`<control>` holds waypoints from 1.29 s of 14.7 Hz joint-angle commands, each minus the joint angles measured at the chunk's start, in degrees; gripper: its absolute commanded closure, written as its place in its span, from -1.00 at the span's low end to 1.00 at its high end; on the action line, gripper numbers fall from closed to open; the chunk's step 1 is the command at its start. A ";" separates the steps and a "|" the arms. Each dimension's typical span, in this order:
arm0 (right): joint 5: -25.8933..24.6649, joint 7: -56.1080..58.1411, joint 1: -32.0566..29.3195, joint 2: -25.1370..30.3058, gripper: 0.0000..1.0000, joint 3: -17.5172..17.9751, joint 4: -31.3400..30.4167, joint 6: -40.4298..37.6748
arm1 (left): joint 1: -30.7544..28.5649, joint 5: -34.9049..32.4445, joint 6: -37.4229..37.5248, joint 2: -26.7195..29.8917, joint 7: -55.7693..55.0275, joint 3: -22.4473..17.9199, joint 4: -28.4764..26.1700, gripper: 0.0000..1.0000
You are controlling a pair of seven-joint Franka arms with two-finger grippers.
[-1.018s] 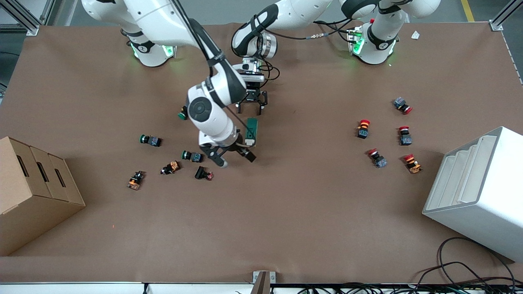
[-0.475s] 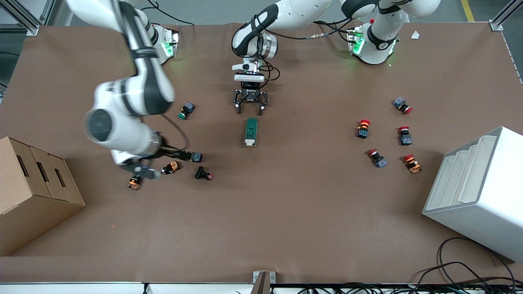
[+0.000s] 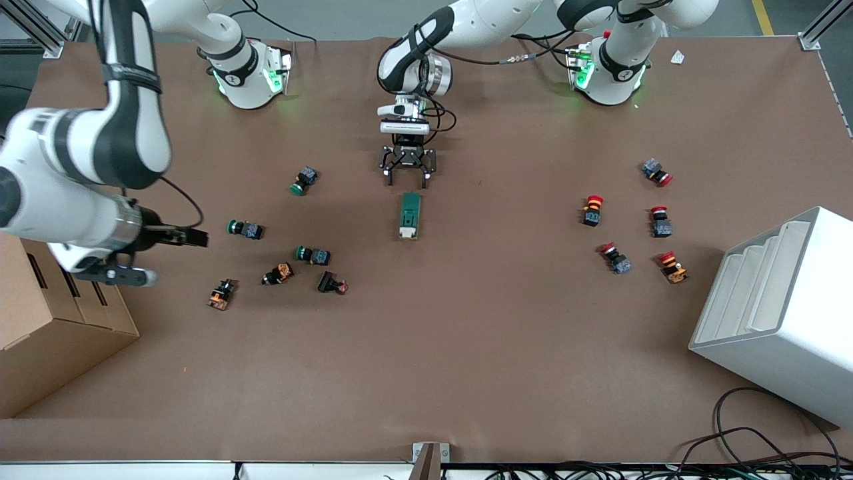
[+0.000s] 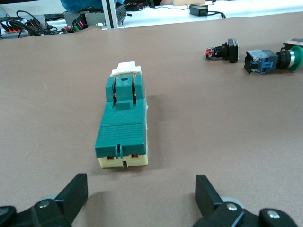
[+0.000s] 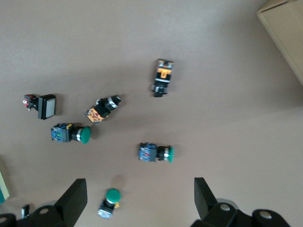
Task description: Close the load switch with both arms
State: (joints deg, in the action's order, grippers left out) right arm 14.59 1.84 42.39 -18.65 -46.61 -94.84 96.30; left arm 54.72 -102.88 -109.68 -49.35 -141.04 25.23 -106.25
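1. Load switch lies flat on the brown bench, mid-bench, long axis running toward the front camera. Dark green body; its white lever piece is at the end nearer that camera.
2. Left end effector sits just beside the load switch's green end, on the side farther from the front camera, near the bench surface. Fingers spread wide, holding nothing, not touching the switch. In the left wrist view the switch lies between the two open fingertips with a clear gap to them.
3. Right end effector is up in the air, well apart from the load switch, toward the right arm's end of the bench, over bare bench beside the cardboard box. Fingers wide apart and empty.
4. Right wrist view looks down on loose push buttons: green-capped ones, two orange-bodied units, one black square-headed unit.
5. Between the load switch and the cardboard box: that same cluster of green-capped push buttons.
6. On the left arm's side of the load switch, well apart: five red-capped push buttons; a white stepped bin stands at that end of the bench.
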 commanded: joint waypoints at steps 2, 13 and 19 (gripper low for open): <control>-3.25 10.71 -2.29 0.02 -1.00 -4.71 6.32 -5.33 | -1.99 9.87 -2.12 0.83 7.96 0.52 -1.15 -0.99; -2.90 11.52 -8.20 -0.07 -1.00 -4.80 17.93 -14.65 | -7.34 28.15 -2.03 5.14 23.07 5.71 9.02 -0.99; -2.72 10.20 -6.70 0.28 -1.00 -4.72 18.02 -19.93 | -12.00 41.33 -2.03 7.68 37.38 5.71 17.20 -0.99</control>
State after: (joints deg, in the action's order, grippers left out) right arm 12.21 12.97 35.70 -18.61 -51.68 -77.30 77.27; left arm 44.60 -65.73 -111.36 -43.17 -108.78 30.60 -91.13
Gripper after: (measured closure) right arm 0.000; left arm 0.000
